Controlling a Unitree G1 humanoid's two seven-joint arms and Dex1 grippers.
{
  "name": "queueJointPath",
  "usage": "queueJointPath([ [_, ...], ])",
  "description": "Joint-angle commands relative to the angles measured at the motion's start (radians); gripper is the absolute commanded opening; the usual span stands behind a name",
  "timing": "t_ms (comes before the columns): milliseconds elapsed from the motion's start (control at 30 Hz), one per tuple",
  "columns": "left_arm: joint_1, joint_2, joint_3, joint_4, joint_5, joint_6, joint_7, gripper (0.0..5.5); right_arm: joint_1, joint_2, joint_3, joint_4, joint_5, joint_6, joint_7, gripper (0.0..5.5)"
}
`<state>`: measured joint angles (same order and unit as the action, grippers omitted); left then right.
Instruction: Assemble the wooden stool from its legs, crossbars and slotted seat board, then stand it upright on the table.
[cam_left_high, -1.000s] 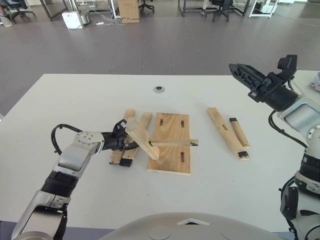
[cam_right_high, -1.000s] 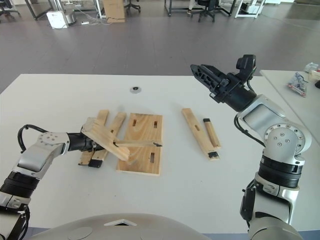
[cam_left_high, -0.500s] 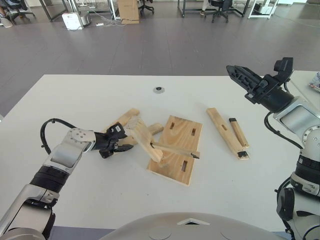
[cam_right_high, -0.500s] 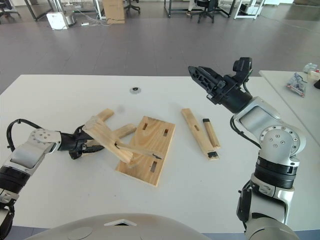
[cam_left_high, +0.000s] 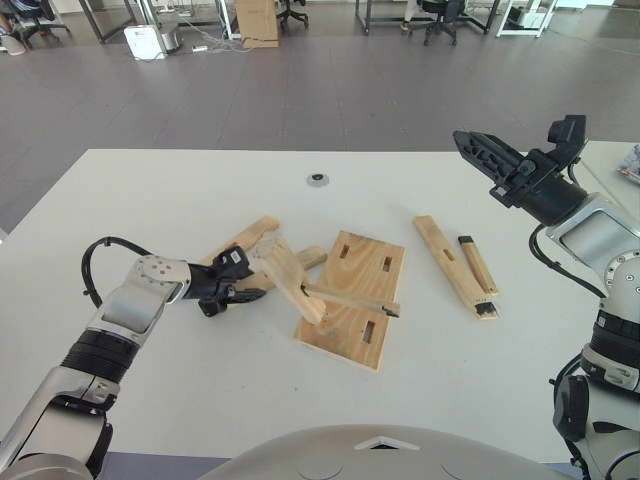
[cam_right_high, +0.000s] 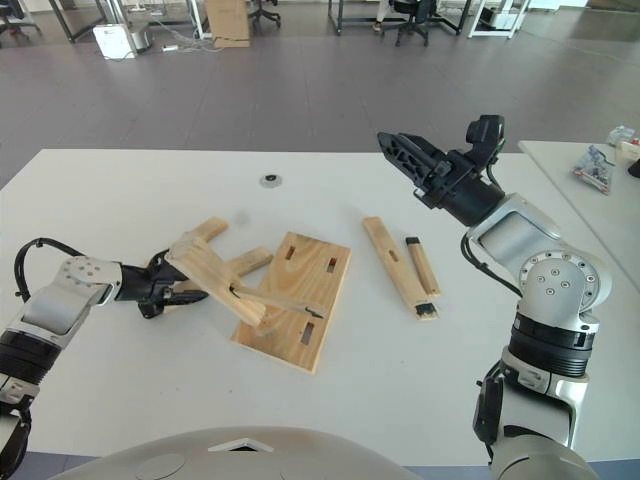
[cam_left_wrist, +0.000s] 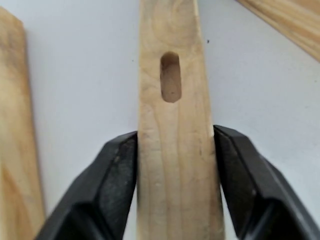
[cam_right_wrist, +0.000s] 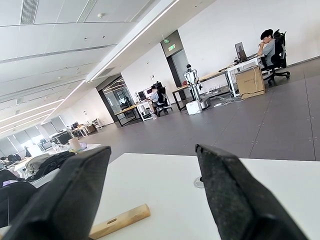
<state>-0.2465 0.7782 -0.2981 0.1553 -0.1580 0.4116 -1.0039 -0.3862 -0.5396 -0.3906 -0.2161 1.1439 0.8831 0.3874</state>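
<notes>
- Since a second back, the left gripper (cam_left_wrist: 175, 141) has turned its slotted leg (cam_left_high: 290, 280); the seat board (cam_left_high: 367, 262) has swung askew.
- It clenches that leg by its edges, and the crossbar (cam_left_high: 350, 298) juts over the board.
- Best to steady the board with the right gripper (cam_left_high: 478, 155), which is spread wide aloft, before seating anything in a slot.

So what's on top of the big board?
A thin crossbar reaches over the seat board, sticking out of a leg beside the left gripper. The leg's end hides part of the board's edge.
</notes>
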Motion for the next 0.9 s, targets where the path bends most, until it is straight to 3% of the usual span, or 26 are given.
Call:
queueJointPath([
  [33, 0.055, -0.017, 0.006, 0.058, -0.009, 0.116, -0.003, 2.10, -0.018, 0.002, -0.001, 0.003, 0.003, 0.000, -0.008, 3.17],
  [333, -0.334, -0.047, 0.379, -0.047, -0.401, 0.327, -0.083, 2.10, -0.139, 0.023, 0.016, -0.011, 0.090, 0.021, -0.015, 3.17],
  [400, -0.411, -0.051, 0.413, -0.063, -0.467, 0.377, -0.095, 2.10, -0.192, 0.032, 0.033, -0.026, 0.160, 0.037, -0.001, 3.55],
  [467, -0.472, -0.058, 0.428, -0.107, -0.556, 0.454, -0.121, 2.10, -0.245, 0.043, 0.050, -0.037, 0.239, 0.051, 0.001, 3.79],
  [667, -0.516, -0.069, 0.426, -0.243, -0.752, 0.627, -0.152, 2.10, -0.291, 0.050, 0.105, 0.009, 0.343, 0.080, 0.021, 3.79],
  [900, -0.490, -0.051, 0.392, -0.309, -0.804, 0.678, -0.183, 2.10, -0.311, 0.054, 0.126, 0.028, 0.413, 0.092, 0.035, 3.62],
])
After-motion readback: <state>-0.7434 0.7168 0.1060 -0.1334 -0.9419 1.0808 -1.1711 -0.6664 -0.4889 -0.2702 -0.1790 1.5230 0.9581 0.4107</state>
